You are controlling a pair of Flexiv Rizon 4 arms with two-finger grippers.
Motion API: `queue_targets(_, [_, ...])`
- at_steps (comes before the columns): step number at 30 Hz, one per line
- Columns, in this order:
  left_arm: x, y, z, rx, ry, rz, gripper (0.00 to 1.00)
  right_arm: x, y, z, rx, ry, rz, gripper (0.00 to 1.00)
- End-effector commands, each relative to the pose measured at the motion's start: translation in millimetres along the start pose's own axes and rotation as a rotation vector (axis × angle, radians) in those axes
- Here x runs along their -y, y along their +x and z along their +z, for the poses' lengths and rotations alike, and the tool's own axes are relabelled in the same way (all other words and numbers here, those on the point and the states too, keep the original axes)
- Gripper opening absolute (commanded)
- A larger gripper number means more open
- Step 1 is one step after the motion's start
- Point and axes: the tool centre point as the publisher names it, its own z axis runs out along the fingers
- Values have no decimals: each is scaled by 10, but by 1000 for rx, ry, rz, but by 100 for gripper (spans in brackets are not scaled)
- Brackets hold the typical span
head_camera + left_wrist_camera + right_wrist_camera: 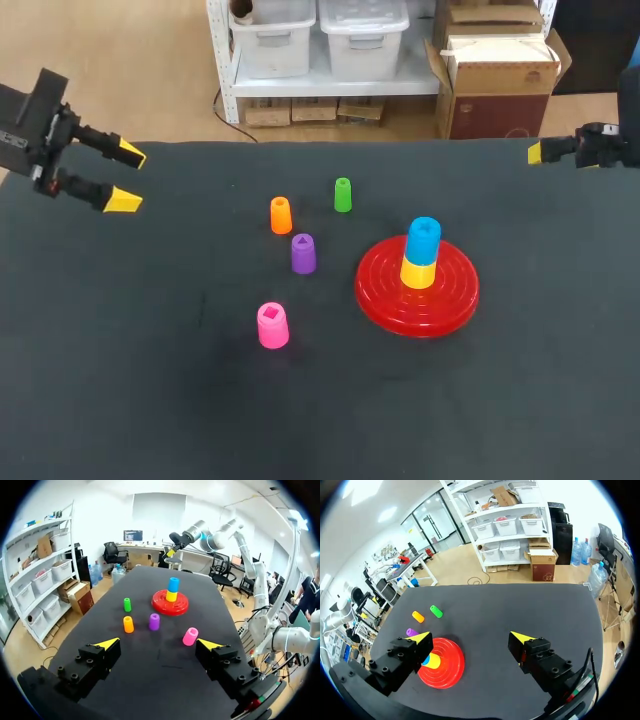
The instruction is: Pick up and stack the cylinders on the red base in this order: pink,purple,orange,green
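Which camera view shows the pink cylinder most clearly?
The head view: the pink cylinder stands unobstructed, seen from above. The left wrist view shows it too, ahead of the left tool. The right wrist view does not show it.

My black left gripper (127, 177) and black right gripper (471, 637), both yellow-tipped, frame a plain black table (120, 400) where the glossy red base (455, 300), ringed with concentric ridges, bears a yellow cylinder (418, 272) and a blue cylinder (423, 240), with the pink cylinder (272, 325), purple cylinder (303, 253), orange cylinder (281, 215) and green cylinder (343, 194) each in one solid colour.
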Motion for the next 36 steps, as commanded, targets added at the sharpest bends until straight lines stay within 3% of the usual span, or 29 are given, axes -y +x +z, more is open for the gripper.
queue_targets(1, [38,-3,4,0,-10,1,100,9,4,2,1,-2,-1,100])
queue_targets(11, [38,-3,4,0,-10,1,100,9,4,2,1,-2,-1,100])
queue_targets(16, [38,-3,4,0,-10,1,100,-785,-100,231,-207,-126,-334,100])
queue_targets(22, [38,-3,4,0,-10,1,100,-1702,162,420,-408,-306,-623,100])
queue_targets(24, [38,-3,4,0,-10,1,100,-1878,210,440,-454,-338,-678,100])
queue_targets(30, [38,-3,4,0,-10,1,100,-2446,412,460,-644,-404,-988,100])
queue_targets(33, [38,-3,4,0,-10,1,100,-2598,516,444,-699,-457,-1137,100])
queue_targets(36, [38,-3,4,0,-10,1,100,-2612,532,446,-711,-446,-1143,100])
